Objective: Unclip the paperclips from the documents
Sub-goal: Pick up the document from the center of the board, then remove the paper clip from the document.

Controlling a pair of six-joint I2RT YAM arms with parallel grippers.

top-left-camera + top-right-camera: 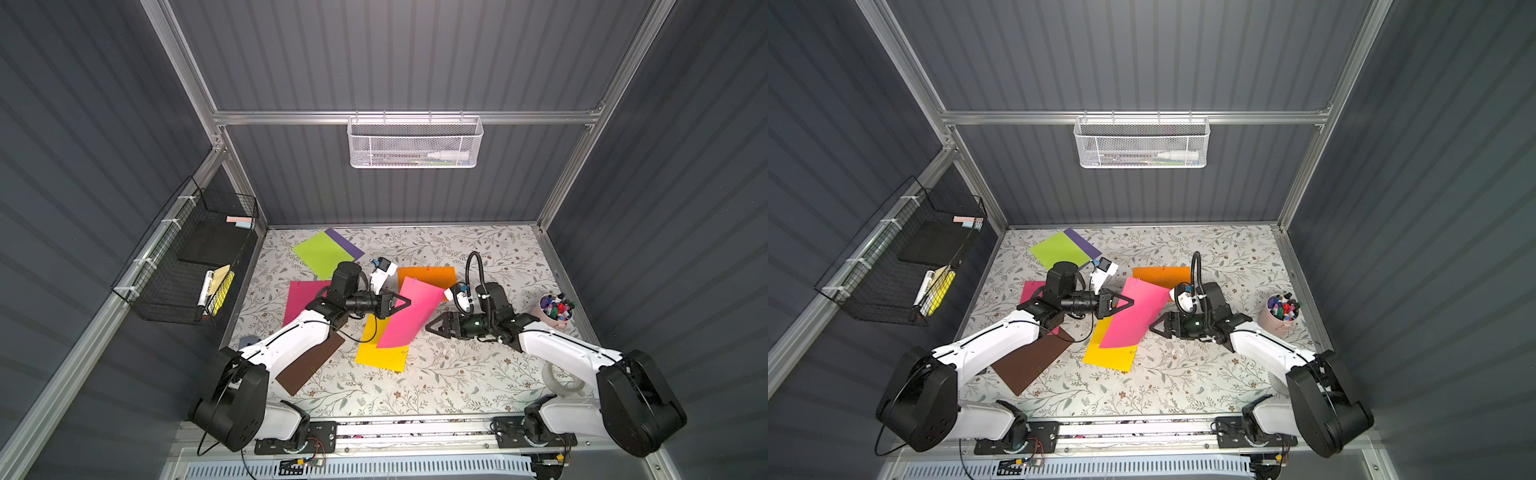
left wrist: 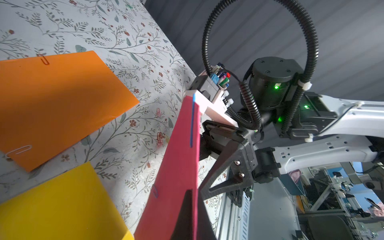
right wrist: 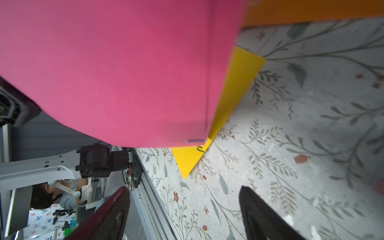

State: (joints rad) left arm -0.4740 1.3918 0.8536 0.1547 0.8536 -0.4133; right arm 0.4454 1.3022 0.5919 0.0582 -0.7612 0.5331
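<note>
My left gripper [image 2: 196,192] [image 1: 408,300] is shut on the near edge of a pink document [image 2: 176,162] [image 1: 411,311] and holds it tilted off the table. A blue paperclip [image 2: 193,122] sits on its far edge, and another one [image 2: 155,190] lower down. My right gripper [image 3: 185,207] [image 1: 430,326] stands open just right of the sheet, with nothing between its fingers. A lilac paperclip [image 3: 196,141] shows at the sheet's corner. Beneath lie the yellow document [image 1: 380,353], with a green paperclip [image 3: 201,149], and the orange document [image 2: 52,99], with an orange paperclip [image 2: 43,59] and a white paperclip [image 2: 18,150].
Lime green [image 1: 320,253], purple [image 1: 345,243], magenta [image 1: 303,301] and brown [image 1: 309,365] sheets lie on the left half. A cup of markers [image 1: 555,311] and a tape roll [image 1: 563,378] stand at the right. Loose pink clips [image 2: 158,112] lie on the floral table.
</note>
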